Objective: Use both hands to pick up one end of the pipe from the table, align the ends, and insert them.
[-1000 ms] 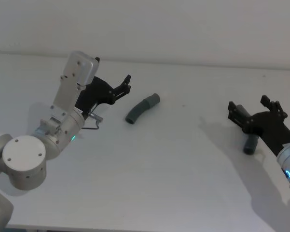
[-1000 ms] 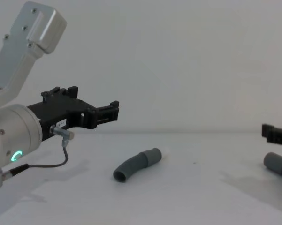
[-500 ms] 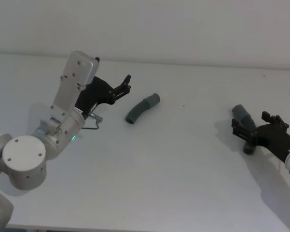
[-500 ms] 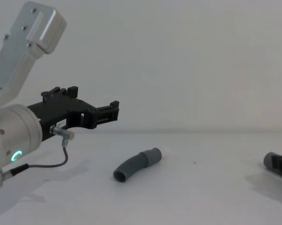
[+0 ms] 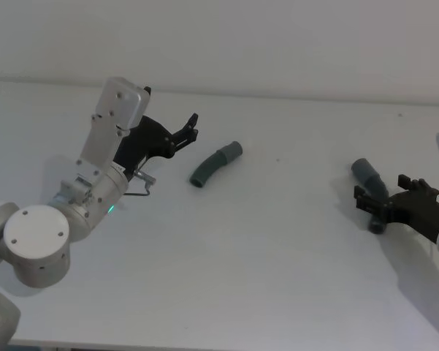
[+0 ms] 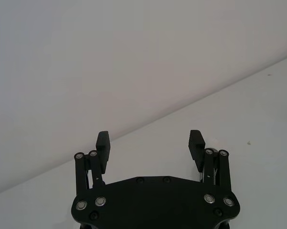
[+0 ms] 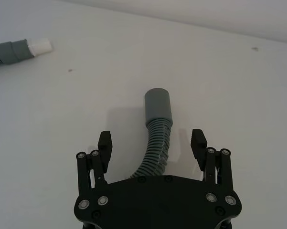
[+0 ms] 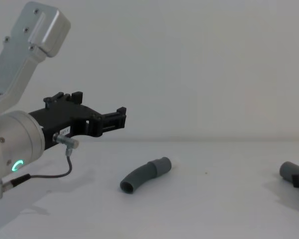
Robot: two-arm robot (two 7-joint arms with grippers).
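The right gripper (image 7: 152,135) is spread wide and grips nothing. The ribbed pipe piece (image 7: 158,105) lies on the table (image 5: 277,241) between its fingers, touching neither, at the head view's right edge. The left gripper (image 5: 192,126), upper left, gapes empty near the curved piece (image 5: 214,164).

I see soft, even light on the bright white table (image 5: 277,278). Shadows beside the left gripper (image 5: 193,126) and right gripper (image 5: 382,190) are faint and diffuse.

The flat white table (image 5: 263,248) looks matt; the dark-grey curved plastic pipe piece (image 7: 158,138) is ribbed, its cuff (image 7: 158,105) smooth.
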